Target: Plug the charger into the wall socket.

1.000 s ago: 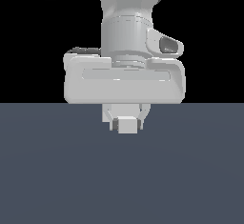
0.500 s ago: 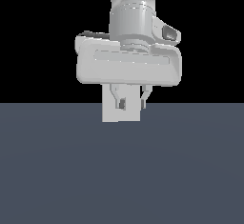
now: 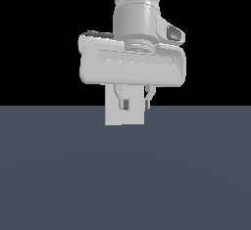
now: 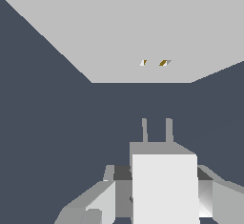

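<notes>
In the wrist view my gripper (image 4: pixel 159 197) is shut on the charger (image 4: pixel 164 189), a small white box whose two prongs (image 4: pixel 144 130) point at the wall socket (image 4: pixel 124 27). The socket is a large flat light grey plate with two tiny gold holes (image 4: pixel 163 63), and a gap of dark surface lies between it and the prongs. In the exterior view my gripper (image 3: pixel 135 107) hangs low over the dark surface. A light grey rectangle, the socket plate (image 3: pixel 112 117), shows behind the fingers (image 3: pixel 123 102). I cannot tell the charger apart there.
A flat dark blue-grey surface (image 3: pixel 125 175) fills the lower half of the exterior view, with black background above. The same dark surface (image 4: pixel 47 123) surrounds the plate in the wrist view. No other objects show.
The gripper has risen since one second ago, still holding the charger, and looks a little smaller. Since half a second ago it has barely moved.
</notes>
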